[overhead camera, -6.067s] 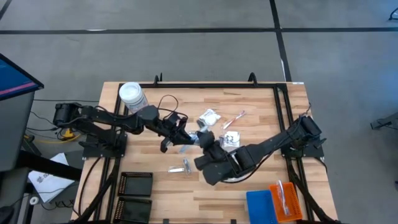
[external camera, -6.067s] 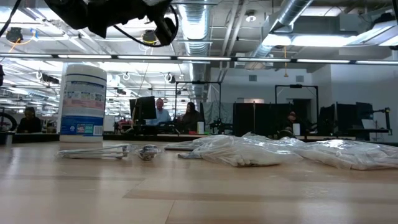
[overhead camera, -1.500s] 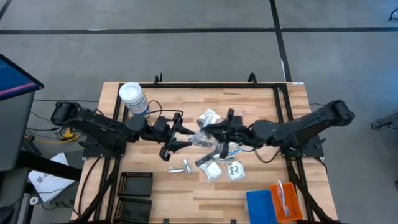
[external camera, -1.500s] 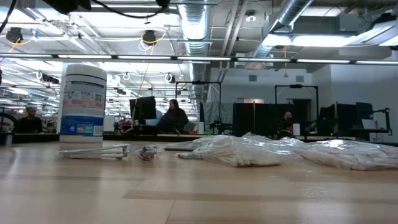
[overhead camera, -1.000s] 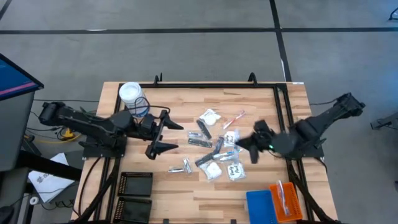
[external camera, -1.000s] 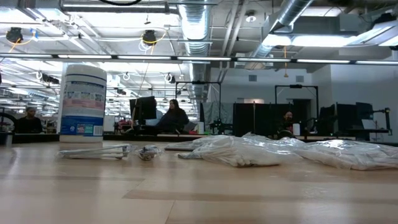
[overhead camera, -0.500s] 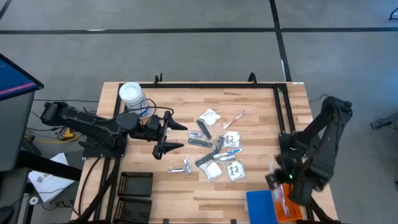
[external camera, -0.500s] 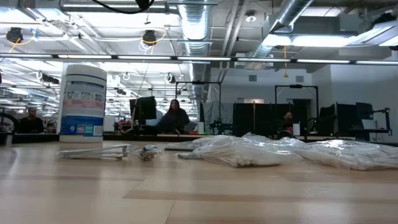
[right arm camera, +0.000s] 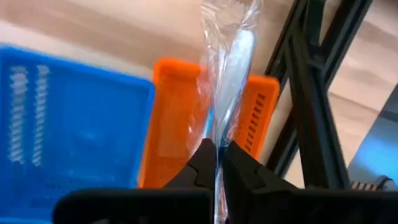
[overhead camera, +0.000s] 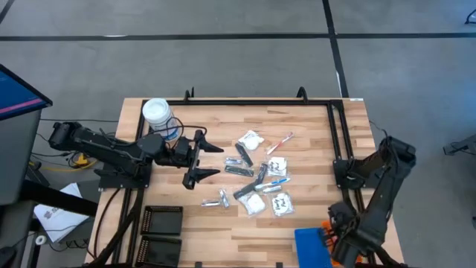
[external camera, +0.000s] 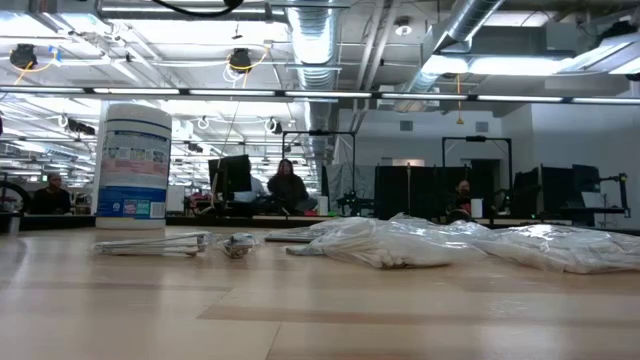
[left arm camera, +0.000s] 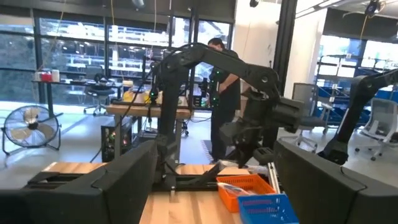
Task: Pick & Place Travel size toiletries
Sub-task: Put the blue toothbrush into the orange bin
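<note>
Right hand (right arm camera: pixel 217 163) is clamped on a wrapped toothbrush (right arm camera: pixel 225 68), its long axis pointing away over the orange tray (right arm camera: pixel 171 134) at lower right; left hand (overhead camera: pixel 210 162) is held open.

Orange tray (right arm camera: pixel 168 134), blue tray (right arm camera: pixel 68 124)

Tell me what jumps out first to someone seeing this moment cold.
The right end effector, down at the table's near right corner, is shut on a clear-wrapped blue toothbrush above the orange tray, with the blue tray beside it. Mid-table lies a scatter of white sachets, dark sticks and another toothbrush. The left end effector hangs open beside that scatter, near the white-lidded jar.
</note>
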